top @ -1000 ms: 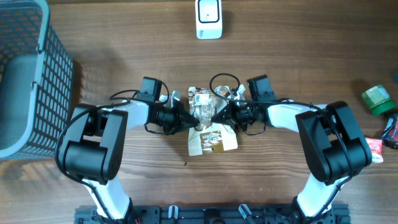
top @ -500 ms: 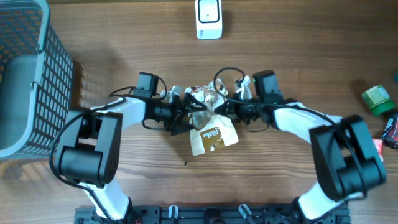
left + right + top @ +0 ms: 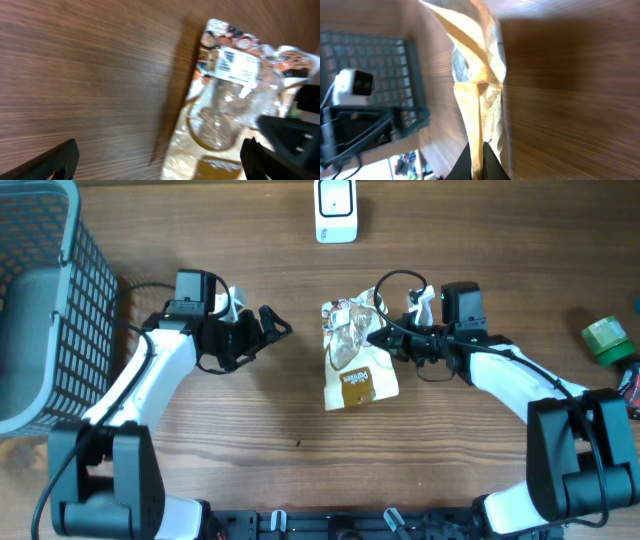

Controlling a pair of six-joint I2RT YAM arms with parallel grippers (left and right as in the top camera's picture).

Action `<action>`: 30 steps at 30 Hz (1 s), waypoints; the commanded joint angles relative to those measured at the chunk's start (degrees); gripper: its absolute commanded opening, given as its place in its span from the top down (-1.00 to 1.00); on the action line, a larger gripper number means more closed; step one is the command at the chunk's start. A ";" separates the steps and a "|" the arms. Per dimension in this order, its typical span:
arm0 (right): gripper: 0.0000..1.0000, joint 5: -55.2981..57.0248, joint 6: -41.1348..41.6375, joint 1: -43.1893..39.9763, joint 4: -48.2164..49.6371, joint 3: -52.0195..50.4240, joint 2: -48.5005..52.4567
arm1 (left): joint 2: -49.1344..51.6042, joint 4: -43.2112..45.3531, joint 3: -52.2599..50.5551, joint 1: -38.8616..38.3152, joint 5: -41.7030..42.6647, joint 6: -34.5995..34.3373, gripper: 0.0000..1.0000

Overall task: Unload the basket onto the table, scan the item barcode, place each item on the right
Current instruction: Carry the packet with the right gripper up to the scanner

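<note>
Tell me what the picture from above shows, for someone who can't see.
The right end effector pinches a crinkly snack bag over a wooden table; the left end effector is open, apart from it. A white scanner sits at the far edge, a grey basket at the left.

shop-checkout setup, scanner [image 3: 336, 210], mesh basket [image 3: 40, 300]

The crinkled tan-and-gold plastic snack pouch [image 3: 352, 365], clear-windowed, is held up by the right end effector over the middle of the wooden table [image 3: 480, 480]. It has a white printed label [image 3: 235, 65] near its far end. The white boxy scanner [image 3: 336, 210] stands beyond it, well apart.
</note>
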 commanded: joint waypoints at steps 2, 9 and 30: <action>0.91 -13.07 4.11 -0.22 7.63 2.21 -0.96 | -0.48 -1.64 0.42 -0.02 -5.66 3.34 -1.00; 0.91 -18.45 15.39 -0.50 29.11 2.75 -0.96 | -0.48 -2.32 0.42 -0.02 -11.34 3.32 -1.00; 0.90 -3.08 6.10 -0.28 20.65 17.29 -0.94 | -0.48 -2.49 0.42 -0.02 -13.99 3.30 -1.00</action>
